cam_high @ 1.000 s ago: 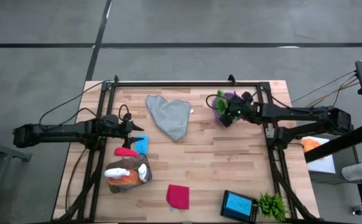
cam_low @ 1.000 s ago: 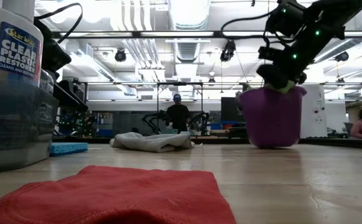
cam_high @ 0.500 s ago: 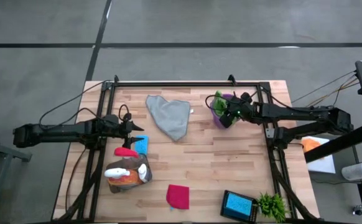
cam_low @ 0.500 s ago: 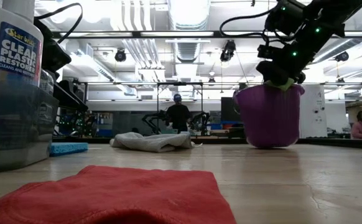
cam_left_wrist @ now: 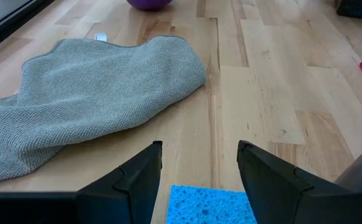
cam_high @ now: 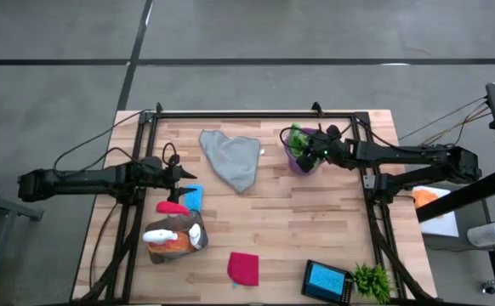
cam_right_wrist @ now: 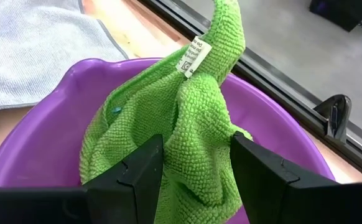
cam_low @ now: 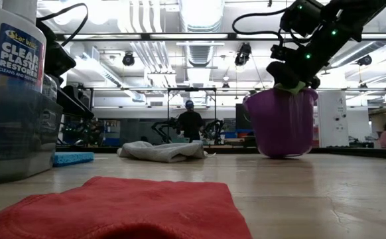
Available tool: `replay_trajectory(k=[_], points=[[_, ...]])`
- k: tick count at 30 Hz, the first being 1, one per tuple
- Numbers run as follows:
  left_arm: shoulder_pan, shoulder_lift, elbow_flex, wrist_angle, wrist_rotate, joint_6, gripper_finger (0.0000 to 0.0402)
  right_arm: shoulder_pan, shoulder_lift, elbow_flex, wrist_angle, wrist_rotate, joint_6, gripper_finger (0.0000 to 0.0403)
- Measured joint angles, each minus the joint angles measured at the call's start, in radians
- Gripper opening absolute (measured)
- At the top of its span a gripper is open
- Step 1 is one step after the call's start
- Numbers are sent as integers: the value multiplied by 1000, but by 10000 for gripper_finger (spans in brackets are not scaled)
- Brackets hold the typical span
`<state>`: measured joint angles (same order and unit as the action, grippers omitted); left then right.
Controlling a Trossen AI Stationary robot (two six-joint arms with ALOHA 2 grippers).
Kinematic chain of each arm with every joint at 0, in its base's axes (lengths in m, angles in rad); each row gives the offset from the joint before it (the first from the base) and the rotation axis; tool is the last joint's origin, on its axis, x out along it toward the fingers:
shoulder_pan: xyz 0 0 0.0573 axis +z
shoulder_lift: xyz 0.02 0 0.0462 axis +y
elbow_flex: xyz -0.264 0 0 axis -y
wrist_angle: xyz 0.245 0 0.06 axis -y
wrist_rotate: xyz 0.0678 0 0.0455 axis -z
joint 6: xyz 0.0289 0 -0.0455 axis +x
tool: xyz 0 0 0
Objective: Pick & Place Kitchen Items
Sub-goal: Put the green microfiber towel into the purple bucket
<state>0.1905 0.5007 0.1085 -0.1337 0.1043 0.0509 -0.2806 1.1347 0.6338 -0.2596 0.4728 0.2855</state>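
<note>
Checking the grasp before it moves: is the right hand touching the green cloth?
Touching. The right wrist view shows the right hand with both fingers pressed into the green cloth, bunched inside the purple bowl.

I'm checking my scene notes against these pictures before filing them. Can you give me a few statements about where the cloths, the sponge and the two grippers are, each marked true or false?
1. The green cloth lies in the purple bowl, with the right gripper closed on it. True.
2. The grey cloth is held by the left gripper. False: it lies flat on the table, and the left gripper is open and holds nothing.
3. A blue sponge lies just ahead of the left gripper. True.
4. The red cloth sits inside the purple bowl. False: it lies on the table's near part, far from the bowl.
</note>
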Motion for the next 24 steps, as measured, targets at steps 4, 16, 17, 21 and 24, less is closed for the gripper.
replay_trajectory(k=[4,16,17,21,24], points=[[0,0,0,0,0,0,214,0,0,0,3,0,5,181],[0,0,0,0,0,0,214,0,-6,6,2,0,-1,181],[0,0,0,0,0,0,214,0,-6,6,5,-1,-1,181],[0,0,0,0,0,0,214,0,-15,9,-6,0,-2,181],[0,0,0,0,0,0,214,0,-18,9,-2,0,-8,182]])
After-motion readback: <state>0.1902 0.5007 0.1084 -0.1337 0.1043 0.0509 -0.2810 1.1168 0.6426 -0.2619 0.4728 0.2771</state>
